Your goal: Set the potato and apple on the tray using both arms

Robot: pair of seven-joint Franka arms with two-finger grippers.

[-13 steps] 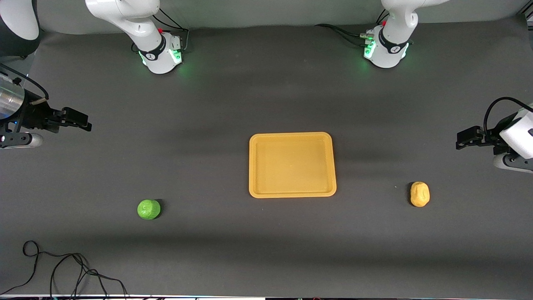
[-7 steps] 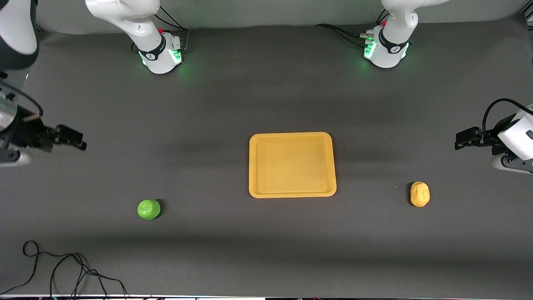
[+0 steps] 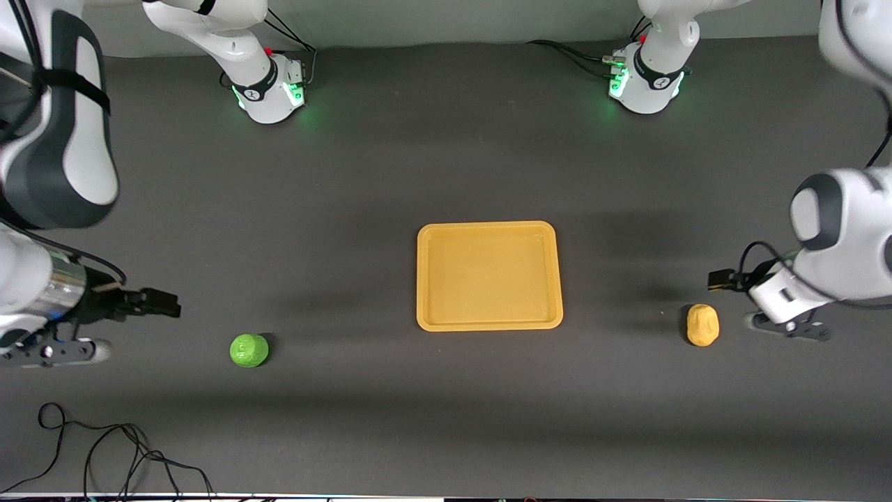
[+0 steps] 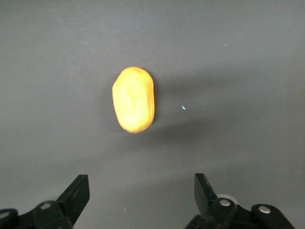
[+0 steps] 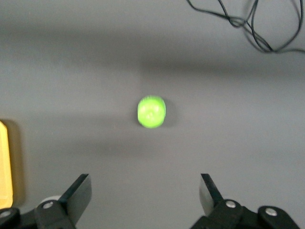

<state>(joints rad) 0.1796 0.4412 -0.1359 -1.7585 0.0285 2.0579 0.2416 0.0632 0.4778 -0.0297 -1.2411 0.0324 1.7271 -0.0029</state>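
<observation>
The orange-yellow tray (image 3: pixel 488 275) lies empty at the table's middle. The green apple (image 3: pixel 249 350) sits on the table toward the right arm's end, and also shows in the right wrist view (image 5: pixel 152 112). My right gripper (image 3: pixel 159 304) is open and empty over the table beside the apple, apart from it (image 5: pixel 145 183). The yellow-orange potato (image 3: pixel 702 325) lies toward the left arm's end, and also shows in the left wrist view (image 4: pixel 134 99). My left gripper (image 3: pixel 723 279) is open and empty over the table close beside the potato, not touching it (image 4: pixel 140 183).
A loose black cable (image 3: pixel 104 450) lies on the table nearest the front camera at the right arm's end, and shows in the right wrist view (image 5: pixel 248 24). The arm bases (image 3: pixel 268 90) (image 3: pixel 644 84) stand along the table's back edge. The tray's edge (image 5: pixel 5 164) shows in the right wrist view.
Both arms have swung toward the front camera. The right gripper has come nearer to the apple, the left gripper close to the potato. Apple, potato and tray have not moved.
</observation>
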